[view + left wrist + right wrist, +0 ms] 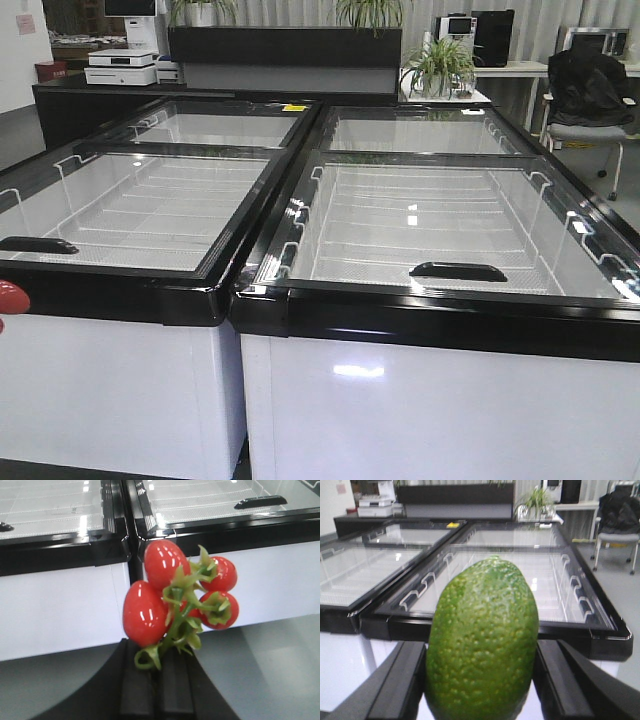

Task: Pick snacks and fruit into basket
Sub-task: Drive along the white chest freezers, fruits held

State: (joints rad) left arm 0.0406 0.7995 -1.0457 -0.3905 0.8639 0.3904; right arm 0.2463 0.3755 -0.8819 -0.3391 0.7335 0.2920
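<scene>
Carrying fruit toward a basket that no view shows: the left gripper (155, 665) is clenched on the tomato cluster (177, 595), the right gripper (480, 680) grasps a green avocado (482, 640), both before glass-topped chest freezers (440, 230), needing basket location next.

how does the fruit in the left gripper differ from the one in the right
The tomato cluster is red, glossy and made of several small fruits on green stems; the green fruit is one large, pebbly-skinned piece. The cluster is pinched at its stems; the green fruit sits between the fingers. Both are held up before the glass-topped freezers.
</scene>
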